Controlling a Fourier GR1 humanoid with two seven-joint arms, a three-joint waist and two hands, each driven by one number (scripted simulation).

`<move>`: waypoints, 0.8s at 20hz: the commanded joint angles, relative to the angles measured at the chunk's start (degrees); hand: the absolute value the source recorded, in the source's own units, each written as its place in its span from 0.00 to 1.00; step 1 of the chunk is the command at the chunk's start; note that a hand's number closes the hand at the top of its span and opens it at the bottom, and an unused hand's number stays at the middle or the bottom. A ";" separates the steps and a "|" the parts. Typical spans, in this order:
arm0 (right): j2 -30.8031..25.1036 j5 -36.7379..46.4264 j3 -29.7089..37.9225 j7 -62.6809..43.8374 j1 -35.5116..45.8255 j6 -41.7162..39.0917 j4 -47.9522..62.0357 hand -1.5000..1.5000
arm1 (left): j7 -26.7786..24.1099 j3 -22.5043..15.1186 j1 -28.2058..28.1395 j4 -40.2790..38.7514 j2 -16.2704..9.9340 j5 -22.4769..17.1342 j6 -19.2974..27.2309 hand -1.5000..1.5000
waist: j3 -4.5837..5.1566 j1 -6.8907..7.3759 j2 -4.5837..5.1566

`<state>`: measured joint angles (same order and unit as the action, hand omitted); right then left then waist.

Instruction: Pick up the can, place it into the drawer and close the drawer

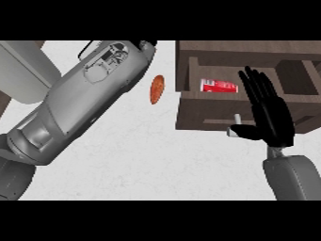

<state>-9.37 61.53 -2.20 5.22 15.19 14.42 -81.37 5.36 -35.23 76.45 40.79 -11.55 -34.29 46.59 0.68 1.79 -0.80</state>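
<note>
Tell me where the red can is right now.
In the head view the red can lies on its side inside the open drawer at the upper right, just left of the right hand.

The can (pixel 220 86) is red with a white band at its left end and faint white markings along its side. It lies on its side, its long axis running left to right, inside the open drawer (pixel 253 110). It sits in the drawer's left part, near the left wall and toward the front. The drawer is dark brown wood, pulled out from a matching wooden cabinet (pixel 260 49) and standing open. A small pale handle (pixel 234 123) shows on the drawer's front panel, below the can.
</note>
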 commanded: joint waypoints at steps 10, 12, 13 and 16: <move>1.65 7.01 4.90 1.17 12.87 14.71 27.53 0.00 | 7.79 -0.42 -7.60 14.73 -10.34 2.08 -2.46 0.00 | -0.76 1.54 1.17; 0.53 6.07 7.12 2.38 16.16 16.55 31.80 0.00 | 8.64 -0.15 -7.64 16.51 -11.33 2.34 -2.52 0.00 | -0.79 1.88 1.25; 1.26 6.96 7.21 1.95 16.81 18.46 33.36 0.00 | 8.61 -0.74 -9.97 18.17 -11.30 2.48 -1.67 0.00 | -0.79 2.54 1.23; 0.38 7.32 9.44 0.57 23.68 19.13 38.40 0.00 | 9.07 -0.39 -13.01 20.82 -14.00 2.57 -2.99 0.00 | -0.76 2.97 1.34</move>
<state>-9.90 69.23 5.18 6.36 33.97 31.60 -51.67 14.09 -35.50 67.33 57.74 -23.49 -32.00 44.11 0.98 3.60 -0.66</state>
